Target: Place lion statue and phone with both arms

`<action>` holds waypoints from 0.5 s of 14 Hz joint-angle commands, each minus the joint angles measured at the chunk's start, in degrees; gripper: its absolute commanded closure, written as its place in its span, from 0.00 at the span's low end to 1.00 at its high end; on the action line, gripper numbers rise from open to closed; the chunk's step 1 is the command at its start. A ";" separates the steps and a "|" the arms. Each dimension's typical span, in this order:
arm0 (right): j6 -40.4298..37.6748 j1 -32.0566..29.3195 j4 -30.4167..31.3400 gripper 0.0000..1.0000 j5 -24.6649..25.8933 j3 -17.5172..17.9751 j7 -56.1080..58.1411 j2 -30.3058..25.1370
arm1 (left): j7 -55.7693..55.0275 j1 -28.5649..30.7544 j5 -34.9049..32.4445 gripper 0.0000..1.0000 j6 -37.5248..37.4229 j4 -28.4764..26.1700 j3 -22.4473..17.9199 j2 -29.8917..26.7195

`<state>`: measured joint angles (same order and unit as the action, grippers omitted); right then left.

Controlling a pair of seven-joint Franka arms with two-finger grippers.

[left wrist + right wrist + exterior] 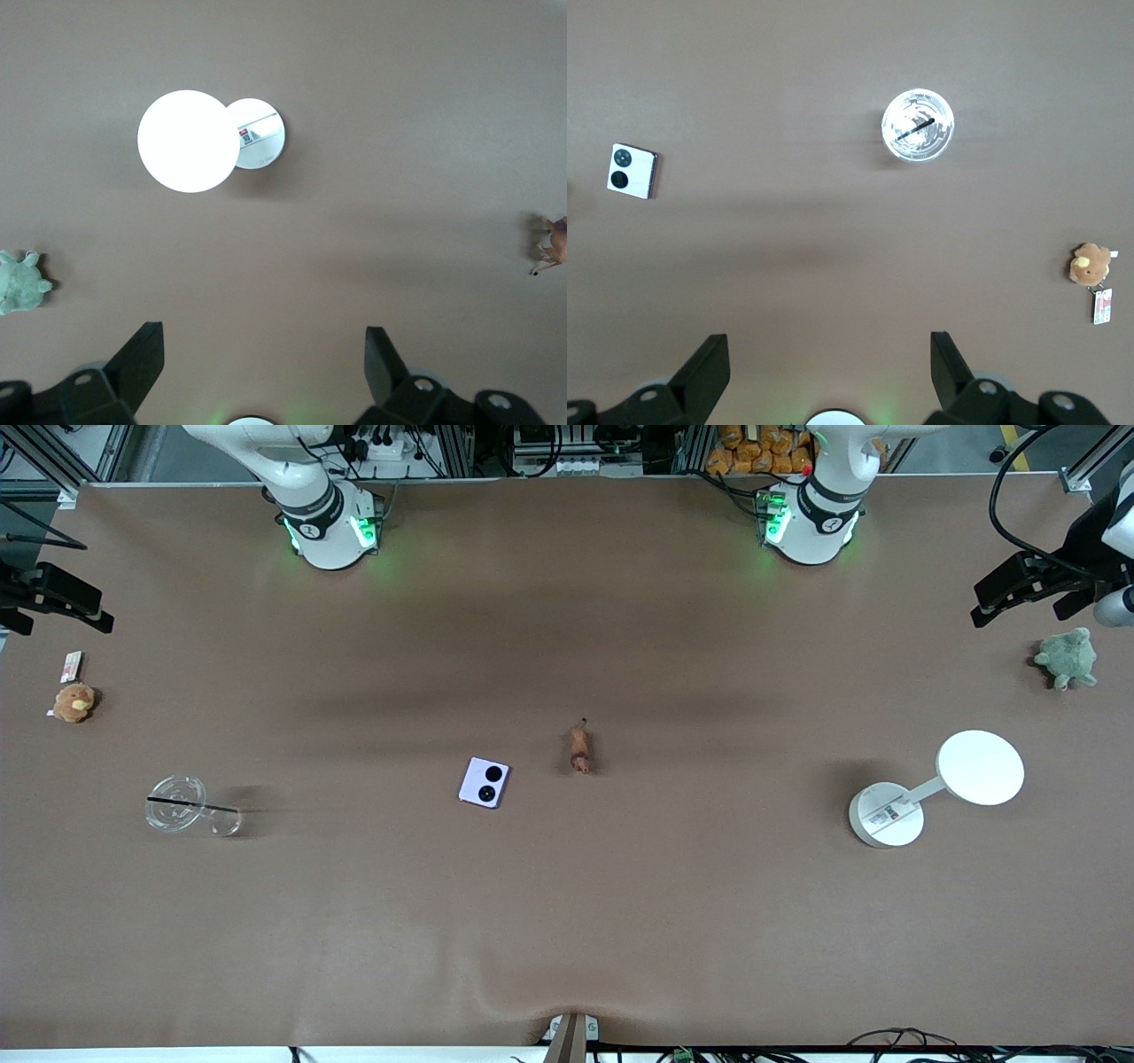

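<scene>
You see the small square pale-lavender flip phone (pixel 485 782) lying flat on the brown table (pixel 567 921) near the middle of the front view, its two round black camera circles facing up. Just beside it, toward the left arm's end of the table and slightly farther from the front camera, the tiny orange-brown lion statue (pixel 580 748) rests on the table, apart from the phone.

Your left gripper (pixel 266 372) hangs high over the table at the left arm's end, at the right edge of the front view, its two dark fingers (pixel 142 363) spread wide and holding nothing. In its wrist view the white round-headed desk lamp (pixel 188 142) sits in the upper half, a green plush toy (pixel 19 283) at one edge and the lion statue at the other.

Your right gripper (pixel 830 367) hangs over the right arm's end, at the left edge of the front view, its fingers (pixel 707 367) likewise spread and empty. Its wrist view shows the phone, a clear glass cup with a black stick across it (pixel 918 125), and a round brown plush toy with a tag (pixel 1088 264).

In the front view the glass cup stands lower left, the lamp lower right.
</scene>
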<state>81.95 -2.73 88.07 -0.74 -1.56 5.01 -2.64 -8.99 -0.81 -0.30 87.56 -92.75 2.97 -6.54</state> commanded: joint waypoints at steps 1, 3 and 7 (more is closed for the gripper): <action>0.41 0.17 -0.18 0.00 -0.14 0.59 -0.09 0.27 | 0.73 0.11 0.30 0.00 -1.16 1.60 -0.25 0.74; 1.28 0.70 -0.18 0.00 -0.05 0.59 -0.17 0.27 | 0.82 0.11 0.30 0.00 -1.16 1.60 -0.16 0.74; 0.32 0.79 -1.93 0.00 0.83 0.33 -0.52 0.27 | 0.65 -0.33 0.74 0.00 -1.25 2.48 -0.07 1.44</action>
<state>83.02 -2.12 87.94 -0.70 -1.29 4.94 -2.41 -8.99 -0.83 -0.30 87.56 -92.55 2.92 -6.40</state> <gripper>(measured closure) 0.000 0.000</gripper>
